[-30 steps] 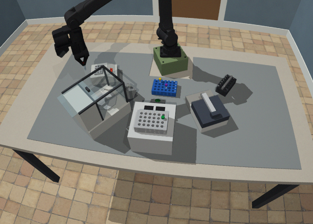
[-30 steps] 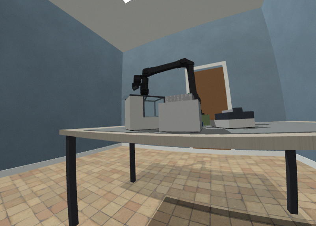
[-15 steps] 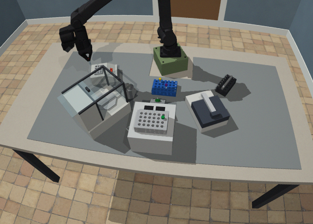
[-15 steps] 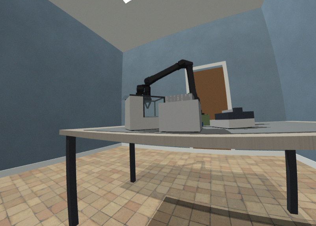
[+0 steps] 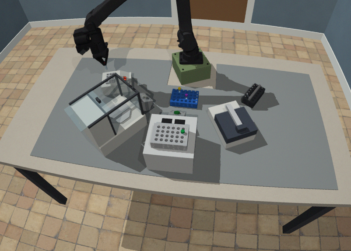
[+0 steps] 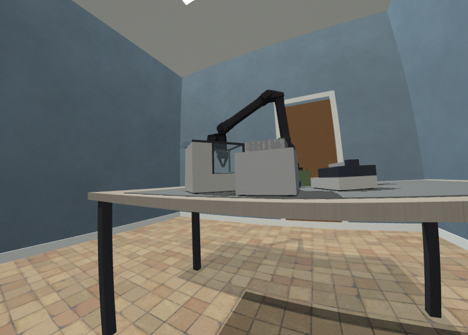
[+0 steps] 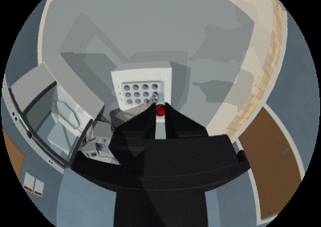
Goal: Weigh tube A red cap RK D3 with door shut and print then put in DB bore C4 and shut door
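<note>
Balance [image 5: 123, 123] [image 6: 202, 167] [image 7: 76, 79] w/ glass box beside DB [image 5: 110, 85] [image 7: 166, 76]

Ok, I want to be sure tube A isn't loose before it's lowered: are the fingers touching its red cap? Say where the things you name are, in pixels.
Touching: the wrist view shows the red cap [image 5: 104, 63] [image 7: 160, 110] between the fingers [image 5: 106, 57] [image 6: 219, 159], a tip against each side.
</note>
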Robot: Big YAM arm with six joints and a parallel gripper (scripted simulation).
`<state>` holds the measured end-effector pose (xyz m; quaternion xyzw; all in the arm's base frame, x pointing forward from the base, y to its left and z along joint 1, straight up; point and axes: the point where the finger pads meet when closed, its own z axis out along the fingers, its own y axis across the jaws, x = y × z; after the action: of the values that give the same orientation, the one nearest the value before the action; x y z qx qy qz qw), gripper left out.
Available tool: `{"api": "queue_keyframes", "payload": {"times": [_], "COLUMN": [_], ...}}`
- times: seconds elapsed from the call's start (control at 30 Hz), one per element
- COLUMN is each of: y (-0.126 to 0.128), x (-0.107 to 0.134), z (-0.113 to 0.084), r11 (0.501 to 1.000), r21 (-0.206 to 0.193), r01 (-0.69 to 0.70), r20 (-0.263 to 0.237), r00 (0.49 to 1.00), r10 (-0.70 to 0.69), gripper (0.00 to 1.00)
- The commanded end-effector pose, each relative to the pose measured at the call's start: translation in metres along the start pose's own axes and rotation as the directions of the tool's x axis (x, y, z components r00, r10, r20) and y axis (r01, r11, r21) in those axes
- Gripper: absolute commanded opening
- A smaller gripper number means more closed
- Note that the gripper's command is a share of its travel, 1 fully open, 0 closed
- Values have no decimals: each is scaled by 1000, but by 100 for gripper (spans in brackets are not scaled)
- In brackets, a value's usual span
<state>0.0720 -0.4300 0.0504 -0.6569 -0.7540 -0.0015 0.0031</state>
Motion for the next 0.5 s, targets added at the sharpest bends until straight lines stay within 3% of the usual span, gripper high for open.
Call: {"api": "queue_keyframes", "payload": {"times": [0.0,0.47], "y": [12,8], "x": [-29,-29], "z": [-24,-29], "r11": [1000,1000], "r21": [-6,-7], "r01": [24,3], "r20": [86,88], "r00": [996,996], "r10": [-24,-3], "gripper": [9,9]}}
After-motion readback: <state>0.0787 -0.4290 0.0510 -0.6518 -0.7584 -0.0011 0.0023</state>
